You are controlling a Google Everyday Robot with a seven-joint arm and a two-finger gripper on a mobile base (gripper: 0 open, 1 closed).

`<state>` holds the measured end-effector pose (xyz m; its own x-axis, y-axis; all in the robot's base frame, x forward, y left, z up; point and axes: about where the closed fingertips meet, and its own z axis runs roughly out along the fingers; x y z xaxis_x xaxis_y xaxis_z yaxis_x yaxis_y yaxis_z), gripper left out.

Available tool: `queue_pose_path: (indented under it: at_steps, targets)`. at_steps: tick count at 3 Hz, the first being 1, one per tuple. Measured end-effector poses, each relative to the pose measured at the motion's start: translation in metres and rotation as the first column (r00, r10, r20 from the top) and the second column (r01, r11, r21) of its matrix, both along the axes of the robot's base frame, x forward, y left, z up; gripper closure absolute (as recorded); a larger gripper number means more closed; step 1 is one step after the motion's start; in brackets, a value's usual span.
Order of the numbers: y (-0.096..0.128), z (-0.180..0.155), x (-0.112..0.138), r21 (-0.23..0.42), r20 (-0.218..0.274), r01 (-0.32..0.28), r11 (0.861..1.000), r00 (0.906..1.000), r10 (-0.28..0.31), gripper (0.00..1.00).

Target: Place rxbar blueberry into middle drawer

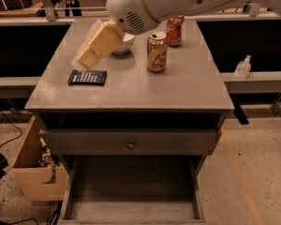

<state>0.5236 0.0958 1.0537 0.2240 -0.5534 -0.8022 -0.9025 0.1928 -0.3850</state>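
The rxbar blueberry (87, 77), a flat dark navy wrapper, lies on the grey cabinet top (187, 86) near its left front. My gripper (85, 60), cream coloured on a white arm, hangs tilted well above the cabinet top and behind the bar, apart from it. The middle drawer (131, 186) is pulled out below, a wide grey box with a bare floor, under the shut drawer front with a brass knob (131, 144).
A gold soda can (157, 52) stands mid-top and an orange can (175, 30) behind it. A white bowl (125, 44) is partly hidden by the arm. A cardboard box (33, 170) sits on the floor at the left. A small bottle (242, 67) stands on the right ledge.
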Motion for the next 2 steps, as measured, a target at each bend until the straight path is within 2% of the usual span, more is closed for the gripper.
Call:
queue_pose_path:
  at_steps: [1,2]
  targets:
    - [0.037,-0.042,0.031,-0.011,-0.067,-0.064,0.998,0.9958,0.063,0.00]
    - [0.057,-0.082,0.058,0.007,-0.120,-0.101,0.995,0.9876,0.101,0.00]
